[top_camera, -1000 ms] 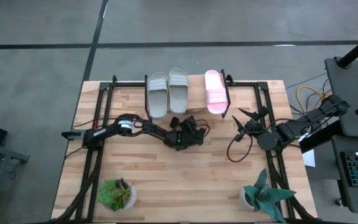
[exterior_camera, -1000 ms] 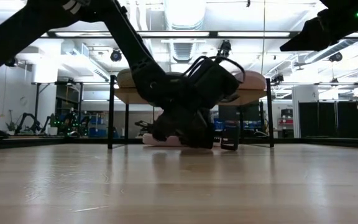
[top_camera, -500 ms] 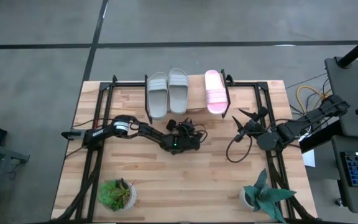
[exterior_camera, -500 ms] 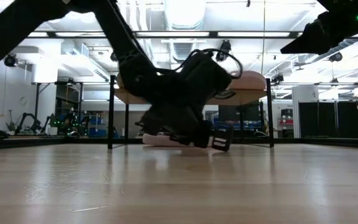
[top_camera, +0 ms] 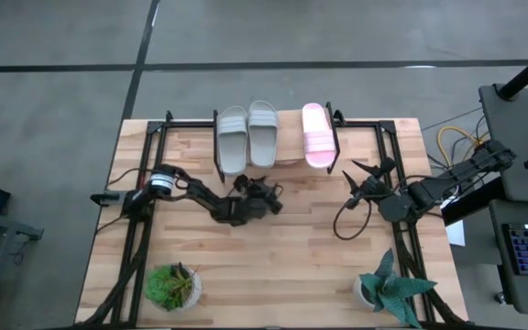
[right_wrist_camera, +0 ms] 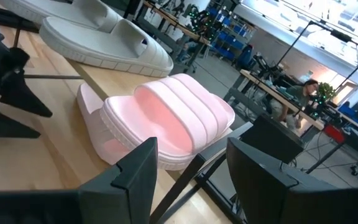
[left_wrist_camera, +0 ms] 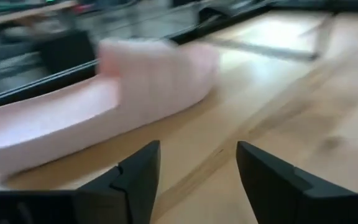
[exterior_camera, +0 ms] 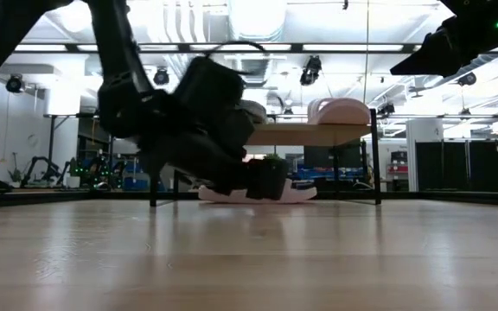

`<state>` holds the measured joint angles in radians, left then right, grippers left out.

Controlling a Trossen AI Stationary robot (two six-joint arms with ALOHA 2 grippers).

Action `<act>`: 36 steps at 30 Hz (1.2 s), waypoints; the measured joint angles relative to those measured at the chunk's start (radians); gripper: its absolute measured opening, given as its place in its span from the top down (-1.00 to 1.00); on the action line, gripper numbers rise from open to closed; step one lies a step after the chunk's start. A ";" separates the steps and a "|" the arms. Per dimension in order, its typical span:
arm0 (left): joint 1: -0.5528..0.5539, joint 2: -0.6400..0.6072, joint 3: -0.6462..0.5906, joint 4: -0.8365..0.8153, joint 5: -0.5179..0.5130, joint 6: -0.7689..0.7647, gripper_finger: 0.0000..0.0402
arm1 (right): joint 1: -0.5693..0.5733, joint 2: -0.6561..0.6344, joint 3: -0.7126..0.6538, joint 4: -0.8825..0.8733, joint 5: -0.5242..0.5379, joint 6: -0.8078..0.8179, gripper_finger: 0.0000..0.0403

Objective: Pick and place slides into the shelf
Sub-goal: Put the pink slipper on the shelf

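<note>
The shelf (top_camera: pixel 278 160) stands at the table's far middle. Two grey slides (top_camera: pixel 247 135) and a pink slide (top_camera: pixel 316 136) lie sole-down on its plank. A second pink slide (left_wrist_camera: pixel 104 106) lies sole-down on the table under the plank (exterior_camera: pixel 318 134); in the low view this slide (exterior_camera: pixel 258 193) shows between the shelf's legs. My left gripper (left_wrist_camera: pixel 197 180) is open just in front of that slide, touching nothing; from above it (top_camera: pixel 257 192) is near the shelf's front. My right gripper (top_camera: pixel 360 179) hangs open beside the shelf's right end.
Two potted plants (top_camera: pixel 172 286) (top_camera: pixel 388 289) stand near the table's near edge. A loop of black cable (top_camera: pixel 348 220) hangs by my right arm. Black frame rails (top_camera: pixel 140 183) run along the table's left and right sides. Bare wood (top_camera: pixel 273 266) lies between the plants.
My left gripper has opened and drawn back from under the shelf toward the table's left edge. The pink slide it stood over stays on the table beneath the plank. My right gripper has kept still.
</note>
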<state>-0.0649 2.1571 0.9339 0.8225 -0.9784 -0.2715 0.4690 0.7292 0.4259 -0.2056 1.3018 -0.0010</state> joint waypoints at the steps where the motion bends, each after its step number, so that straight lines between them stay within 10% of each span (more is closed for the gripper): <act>1: 0.005 0.000 -0.023 0.076 0.042 0.039 0.02 | 0.000 0.000 0.000 0.001 0.000 0.000 0.09; 6: 0.015 0.000 -0.083 0.270 0.111 0.204 0.02 | 0.000 0.000 0.000 0.001 0.000 0.000 0.09; 36: 0.171 0.005 -0.030 0.201 0.287 0.334 0.13 | 0.000 0.000 -0.002 0.001 0.000 0.000 0.09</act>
<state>0.1057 2.1625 0.9036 1.0236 -0.6910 0.0625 0.4690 0.7292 0.4240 -0.2050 1.3019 -0.0010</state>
